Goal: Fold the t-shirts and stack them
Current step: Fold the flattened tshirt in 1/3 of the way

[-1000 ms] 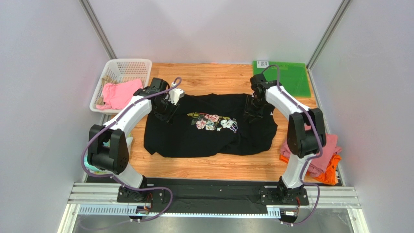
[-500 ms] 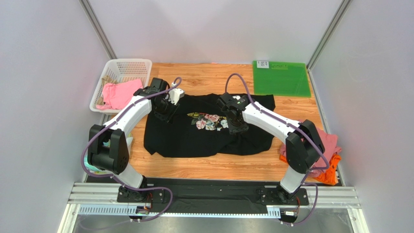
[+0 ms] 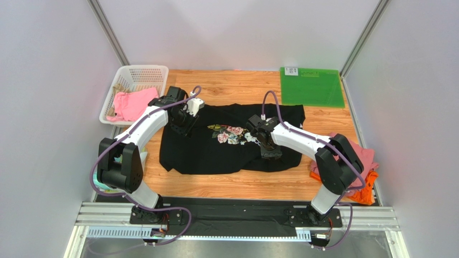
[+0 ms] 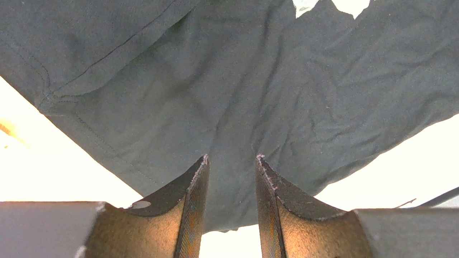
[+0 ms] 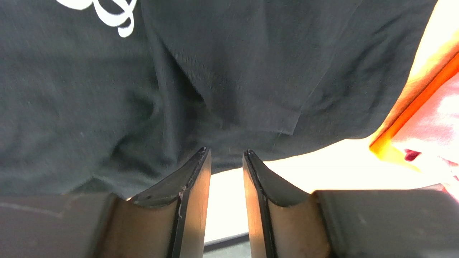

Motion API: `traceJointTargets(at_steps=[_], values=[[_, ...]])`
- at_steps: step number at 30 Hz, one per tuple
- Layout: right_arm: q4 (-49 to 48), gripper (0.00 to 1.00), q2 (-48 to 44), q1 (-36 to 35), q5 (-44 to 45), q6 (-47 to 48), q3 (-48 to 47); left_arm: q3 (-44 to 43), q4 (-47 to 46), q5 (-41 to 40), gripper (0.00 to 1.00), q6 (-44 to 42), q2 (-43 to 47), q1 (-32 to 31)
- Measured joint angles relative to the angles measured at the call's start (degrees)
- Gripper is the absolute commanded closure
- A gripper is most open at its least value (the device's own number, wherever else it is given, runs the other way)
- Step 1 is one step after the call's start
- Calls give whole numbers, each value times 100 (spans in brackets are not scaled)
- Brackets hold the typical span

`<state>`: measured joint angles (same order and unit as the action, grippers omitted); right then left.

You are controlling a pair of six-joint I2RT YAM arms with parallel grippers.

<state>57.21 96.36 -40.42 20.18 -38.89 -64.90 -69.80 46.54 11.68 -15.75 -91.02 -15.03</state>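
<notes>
Black cloth shows between the part-open fingers of the left gripper [image 4: 231, 157], which hover above the black t-shirt [image 3: 215, 153]. From above, this gripper sits at the shirt's 10 o'clock corner, with its tips hidden under the wrist.

The right gripper [image 5: 225, 150] has its fingers close together over the shirt's near hem, at 4 o'clock from the floral print [image 3: 234, 134]. Bright table shows between the fingers, and a crease runs up from their tips. Whether they pinch the cloth is hard to make out.

The black shirt lies spread across the middle of the wooden table [image 3: 231, 83]; part of the print is covered by the right arm.

At the table's 10 o'clock corner, a white basket [image 3: 134, 68] holds a crumpled pink t-shirt [image 3: 132, 103]. At 4 o'clock, a dusty-pink t-shirt [image 3: 366, 158] lies on an orange t-shirt [image 3: 366, 194], partly behind the right arm. A green mat [image 3: 312, 88] lies flat at 2 o'clock.
</notes>
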Motion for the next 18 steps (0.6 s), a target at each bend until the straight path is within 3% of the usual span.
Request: traceJointTargets(at_steps=[18], values=[[-717, 72, 321, 348, 358, -140, -35, 0, 87, -20, 57, -22, 0, 0]])
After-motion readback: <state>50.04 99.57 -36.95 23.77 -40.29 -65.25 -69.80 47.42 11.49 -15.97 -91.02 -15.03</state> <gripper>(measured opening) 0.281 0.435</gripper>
